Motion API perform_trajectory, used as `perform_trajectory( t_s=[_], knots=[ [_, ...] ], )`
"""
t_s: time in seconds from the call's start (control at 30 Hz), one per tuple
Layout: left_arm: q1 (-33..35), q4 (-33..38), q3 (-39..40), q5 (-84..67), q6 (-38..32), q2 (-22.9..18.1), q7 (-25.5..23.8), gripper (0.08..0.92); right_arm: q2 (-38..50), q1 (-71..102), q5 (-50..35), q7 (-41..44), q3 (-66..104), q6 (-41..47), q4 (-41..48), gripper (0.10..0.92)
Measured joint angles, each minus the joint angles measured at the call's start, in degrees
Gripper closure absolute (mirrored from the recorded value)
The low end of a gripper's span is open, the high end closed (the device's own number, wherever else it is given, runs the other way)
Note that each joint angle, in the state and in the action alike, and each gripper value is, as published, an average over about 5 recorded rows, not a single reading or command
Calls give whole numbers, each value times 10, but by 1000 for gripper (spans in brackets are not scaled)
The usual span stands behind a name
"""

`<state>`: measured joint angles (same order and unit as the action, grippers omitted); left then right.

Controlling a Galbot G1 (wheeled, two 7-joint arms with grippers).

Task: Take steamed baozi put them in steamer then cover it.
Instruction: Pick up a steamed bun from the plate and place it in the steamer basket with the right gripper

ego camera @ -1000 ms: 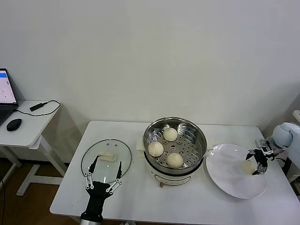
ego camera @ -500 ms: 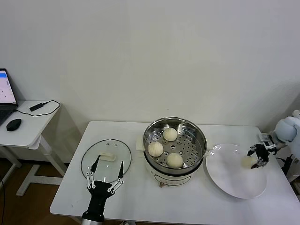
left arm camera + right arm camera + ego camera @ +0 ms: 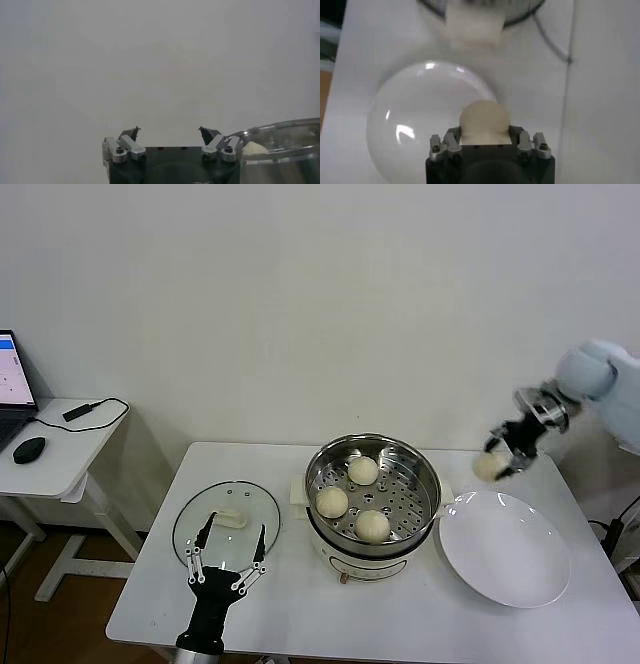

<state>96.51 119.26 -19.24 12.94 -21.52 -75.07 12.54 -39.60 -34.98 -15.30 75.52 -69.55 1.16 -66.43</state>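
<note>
**Fourth bun held aloft beside the steamer**

A steamed baozi (image 3: 489, 467) is clamped between the fingers of the right gripper (image 3: 500, 461), which is raised in the air. Below the gripper lies the white plate (image 3: 505, 559), bare, on the white table (image 3: 400, 614). In the right wrist view the bun (image 3: 484, 120) is seen pinched just ahead of the gripper body, with the plate (image 3: 415, 130) underneath it. To the gripper's left, and lower, the steamer (image 3: 373, 494) is found, uncovered, with three buns (image 3: 351, 499) resting on its perforated tray.

The left gripper (image 3: 226, 555) is parked high above the near edge of the table, its fingers spread wide and nothing held. Just ahead of it the glass lid (image 3: 226, 521) is laid flat on the table, well apart from the steamer's rim.
</note>
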Motion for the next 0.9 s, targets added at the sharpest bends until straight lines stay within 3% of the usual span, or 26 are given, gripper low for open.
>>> perform_trajectory(
  t_s=[0.37, 0.9],
  knots=[
    [-2, 0, -4, -2, -1, 0, 1, 177, -89, -70, -71, -22, -99, 49, -66, 371],
    [-3, -1, -10, -4, -2, 0, 4, 177, -156, -50, -54, -52, -150, 72, -62, 373]
  ],
)
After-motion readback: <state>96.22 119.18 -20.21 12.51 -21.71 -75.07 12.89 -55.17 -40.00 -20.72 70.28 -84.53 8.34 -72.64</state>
